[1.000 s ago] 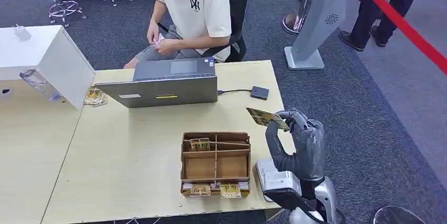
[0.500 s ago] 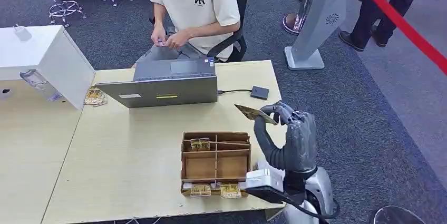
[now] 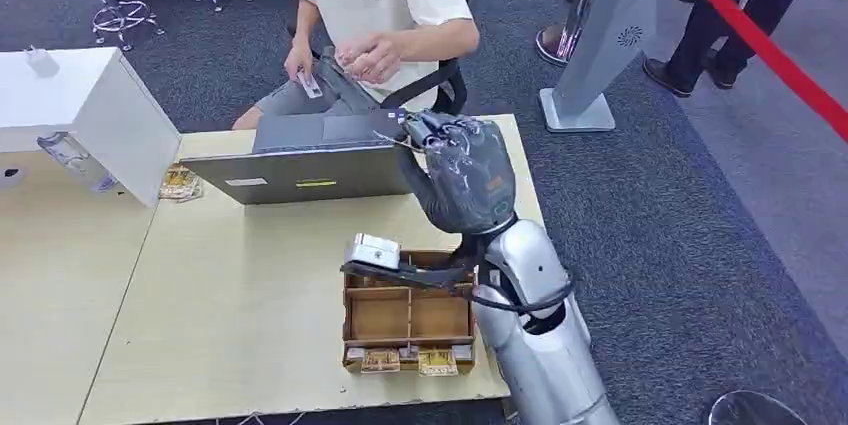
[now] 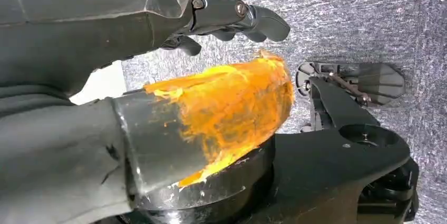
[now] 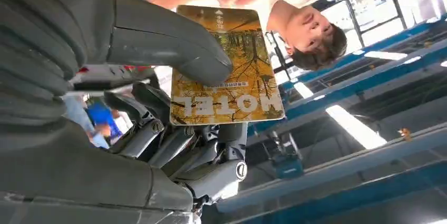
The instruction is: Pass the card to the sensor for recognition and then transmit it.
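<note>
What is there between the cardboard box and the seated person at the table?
In the head view, the laptop lies between the cardboard box and the person, beside the right robot hand holding the card.

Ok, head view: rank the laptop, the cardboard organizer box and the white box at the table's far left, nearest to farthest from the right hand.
1. Laptop, just left of the right hand.
2. Cardboard organizer box, below it, near the table's front.
3. White box, far left.

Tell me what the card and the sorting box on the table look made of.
Card: looks like glossy printed plastic, a thin stiff rectangle with rounded corners and "HOTEL" lettering, held by the right hand. Sorting box: looks like brown cardboard or thin fibreboard, matte, with thin divider walls; which of the two is unclear.
</note>
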### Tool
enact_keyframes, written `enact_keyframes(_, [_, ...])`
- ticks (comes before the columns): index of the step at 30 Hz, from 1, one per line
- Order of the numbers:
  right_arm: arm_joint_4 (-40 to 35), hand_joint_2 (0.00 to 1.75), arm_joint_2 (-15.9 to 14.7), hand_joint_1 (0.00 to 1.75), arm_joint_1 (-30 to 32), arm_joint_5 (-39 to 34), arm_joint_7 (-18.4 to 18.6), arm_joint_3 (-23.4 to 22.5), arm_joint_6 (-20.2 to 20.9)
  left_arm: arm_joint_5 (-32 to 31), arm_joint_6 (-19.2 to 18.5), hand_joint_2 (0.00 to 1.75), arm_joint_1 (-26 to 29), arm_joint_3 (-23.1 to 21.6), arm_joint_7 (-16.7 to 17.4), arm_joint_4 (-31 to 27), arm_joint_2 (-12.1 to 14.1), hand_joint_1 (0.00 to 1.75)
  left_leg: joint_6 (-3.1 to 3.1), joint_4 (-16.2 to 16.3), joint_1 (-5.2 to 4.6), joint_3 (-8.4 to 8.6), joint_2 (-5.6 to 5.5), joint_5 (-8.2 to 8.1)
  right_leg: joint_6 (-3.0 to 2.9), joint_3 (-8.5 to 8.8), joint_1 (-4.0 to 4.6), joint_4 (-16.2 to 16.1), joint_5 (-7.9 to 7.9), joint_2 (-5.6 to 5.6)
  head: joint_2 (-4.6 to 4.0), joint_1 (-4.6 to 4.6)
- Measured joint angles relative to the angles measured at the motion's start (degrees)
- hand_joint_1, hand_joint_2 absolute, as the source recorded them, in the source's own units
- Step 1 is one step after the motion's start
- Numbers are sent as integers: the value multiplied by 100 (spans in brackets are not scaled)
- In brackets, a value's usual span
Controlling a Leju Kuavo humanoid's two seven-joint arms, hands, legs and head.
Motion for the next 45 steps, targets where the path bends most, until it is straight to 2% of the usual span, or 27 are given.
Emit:
enact_keyframes(1, [434, 175, 9, 175, -389, 289, 121, 99, -74, -55, -7, 0, -19, -59, 15, 0, 0, 0, 0, 0, 0, 1, 0, 0, 0, 0, 0, 0, 0, 1, 0, 2])
enact_keyframes(12, [1971, 175, 153, 175, -1339, 1233, 660, 398, -568, -231, -79, 0, -128, -225, 144, 0, 7, 0, 0, 0, 0, -1, -2, 0, 0, -1, 0, 1, 0, -1, 0, 2])
enact_keyframes(20, [2950, 175, 184, 175, -1860, 1271, 1100, 610, -857, -253, -79, 0, -169, -319, 192, 0, 24, 0, -1, 0, 0, -1, -2, 1, 0, -1, 0, 1, 0, -1, 0, 2])
enact_keyframes(25, [3188, 175, 184, 175, -1953, 1271, 1124, 656, -868, -256, -79, 0, -175, -345, 192, 0, 28, 0, 0, 1, 0, -3, -1, 0, 0, -3, 0, 1, 0, 0, 0, 2])
enact_keyframes(26, [3223, 175, 184, 131, -1966, 1271, 1124, 667, -872, -258, -79, 0, -178, -352, 192, 0, 31, 0, 0, 0, 0, -3, -1, 0, 0, -4, 0, 1, 0, 1, 0, 0])
enact_keyframes(27, [3245, 175, 184, 0, -1976, 1271, 1139, 674, -877, -260, -79, 0, -180, -356, 192, 0, 33, 0, 0, 0, 0, -3, -2, 0, 0, -4, 0, 1, -1, 1, 0, 0])
enact_keyframes(28, [3273, 175, 184, 0, -1989, 1271, 1214, 682, -881, -260, -81, 0, -182, -356, 192, 0, 35, 0, 0, 0, 0, -3, -2, 0, 0, -4, 0, 1, -1, 0, 0, 0])
enact_keyframes(29, [3306, 0, 184, 0, -2009, 1271, 1281, 711, -881, -260, -79, 0, -182, -356, 192, 0, 39, 0, 0, 0, 0, -3, -2, 0, 0, -6, 0, 1, -1, 1, 0, 0])
enact_keyframes(33, [3402, 0, 181, 0, -2035, 1271, 1467, 720, -957, -245, -81, 0, -180, -358, 192, 0, 42, 0, 0, 0, 0, -2, -2, 0, 0, -6, 0, 1, -1, 0, 0, 0])
enact_keyframes(36, [3411, 0, 181, 0, -1973, 1266, 1449, 687, -1067, -227, -81, 0, -179, -361, 192, 0, 42, 0, 0, 0, 0, -1, -1, 0, 0, -6, 0, 1, 0, 1, 0, 2])
enact_keyframes(42, [2995, 0, 181, 0, -1577, 1093, 1036, 497, -1119, -199, -61, 0, -152, -361, 160, 0, 44, 0, 0, 0, 0, -2, 0, 0, 0, -6, 0, 1, 0, 1, 0, 0])
enact_keyframes(45, [2617, 0, 181, 0, -1304, 774, 815, 413, -1093, -151, -59, 0, -138, -361, 127, 0, 44, 0, 0, 0, 0, -3, -4, -1, 0, -6, 0, -1, -1, -2, 0, 2])
